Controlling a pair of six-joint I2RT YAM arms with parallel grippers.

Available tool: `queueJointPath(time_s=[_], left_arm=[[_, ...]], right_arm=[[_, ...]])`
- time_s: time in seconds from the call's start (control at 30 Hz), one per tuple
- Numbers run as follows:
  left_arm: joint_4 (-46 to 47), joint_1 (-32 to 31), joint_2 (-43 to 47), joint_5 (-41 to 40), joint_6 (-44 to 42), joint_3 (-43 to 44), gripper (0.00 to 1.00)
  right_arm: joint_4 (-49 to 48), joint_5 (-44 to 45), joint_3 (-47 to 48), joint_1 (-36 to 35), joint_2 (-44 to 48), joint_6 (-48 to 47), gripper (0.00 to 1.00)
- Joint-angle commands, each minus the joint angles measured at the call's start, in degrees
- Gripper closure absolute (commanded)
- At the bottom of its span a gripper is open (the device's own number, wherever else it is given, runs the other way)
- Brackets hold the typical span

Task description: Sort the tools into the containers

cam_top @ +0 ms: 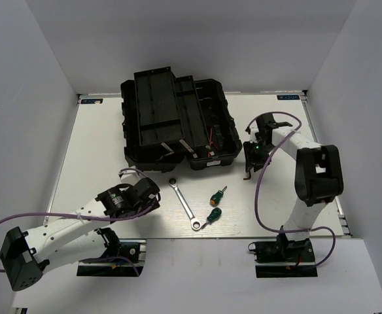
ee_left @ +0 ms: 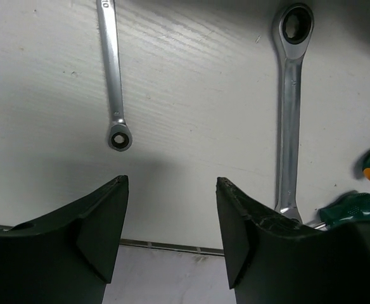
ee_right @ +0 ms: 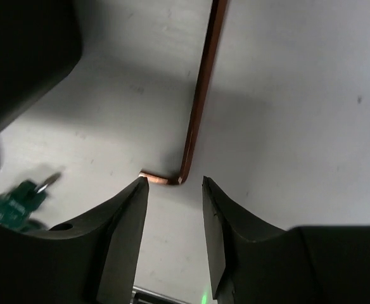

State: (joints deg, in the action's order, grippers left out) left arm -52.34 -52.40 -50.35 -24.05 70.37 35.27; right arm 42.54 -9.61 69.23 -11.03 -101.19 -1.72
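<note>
Right of toolbox (cam_top: 225, 124), below right gripper (ee_right: 172, 183): hex key (ee_right: 201, 95), bend lying between spread, empty fingertips, long shaft pointing straight ahead, away from them.

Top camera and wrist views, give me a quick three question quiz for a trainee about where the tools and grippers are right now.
1. True or false: the right gripper is shut on the hex key.
2. How many green-handled screwdrivers lie on the table beside the longer wrench? A one, B two, C three.
3. Fill in: the toolbox stands with its lid ___.
Key: 1 false, its jaws stand open and the key lies loose on the table. 2 B. 3 open.
</note>
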Motion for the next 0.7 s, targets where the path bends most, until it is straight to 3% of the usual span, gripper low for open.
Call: queueJointPath(time_s=[0.0,0.2,0.43,0.67], left_arm=[[1.98,0.90,-1.16,-0.56,-2.34,3.22,0.32],[1.98,1.42,-1.86,-0.56,-2.87,3.76,0.32],[0.92,1.95,-1.86,-2.13,-2.87,3.76,0.32],[2.32,3.01,-1.86,-1.62,-4.00,2.45,0.32]], right_arm=[[-4.48,1.33,3.53,-0.75,-4.09,1.28,0.54],[-7.56,5.73,4.07,-1.80,-7.62,1.36,0.57],[-11.78,19.43,-0.58,-3.39,-8.41,4.88,0.77],[-9.94,19.54,-3.75,-2.16,-8.50,8.13,0.97]])
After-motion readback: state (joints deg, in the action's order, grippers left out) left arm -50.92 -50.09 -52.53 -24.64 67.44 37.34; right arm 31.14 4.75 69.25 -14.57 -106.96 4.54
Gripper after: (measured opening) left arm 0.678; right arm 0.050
